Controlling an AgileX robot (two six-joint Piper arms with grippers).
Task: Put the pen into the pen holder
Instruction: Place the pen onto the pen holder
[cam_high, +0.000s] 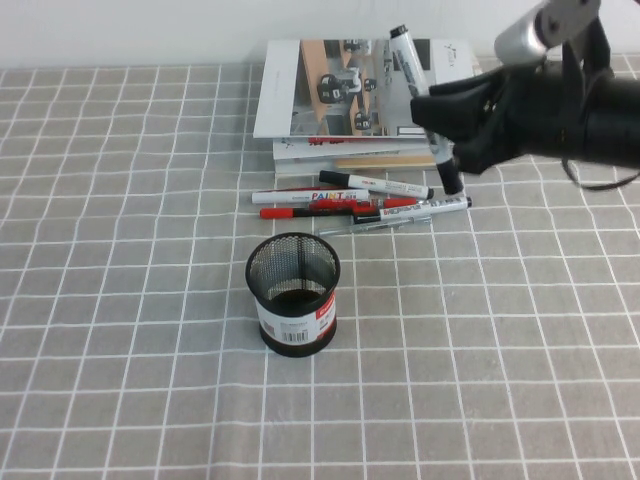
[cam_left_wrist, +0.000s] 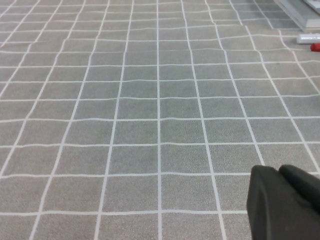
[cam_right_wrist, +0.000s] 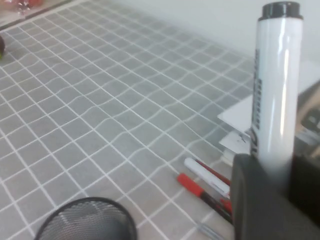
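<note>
My right gripper (cam_high: 441, 122) is shut on the pen (cam_high: 408, 60), a white marker with a black cap. It holds the pen tilted in the air above the pile of pens, to the back right of the pen holder (cam_high: 293, 293). In the right wrist view the pen (cam_right_wrist: 276, 85) stands up between the fingers of the right gripper (cam_right_wrist: 274, 172), and the holder's mesh rim (cam_right_wrist: 85, 220) shows below. The holder is a black mesh cup with a white and red label, upright and empty. My left gripper (cam_left_wrist: 281, 172) is shut and empty, low over bare cloth.
Several pens lie on the cloth behind the holder: a white PAINT marker (cam_high: 310, 197), a red pen (cam_high: 305, 212), and a white marker (cam_high: 378, 183). A stack of books (cam_high: 330, 100) lies at the back. The grey checked tablecloth (cam_high: 120, 300) covers the table.
</note>
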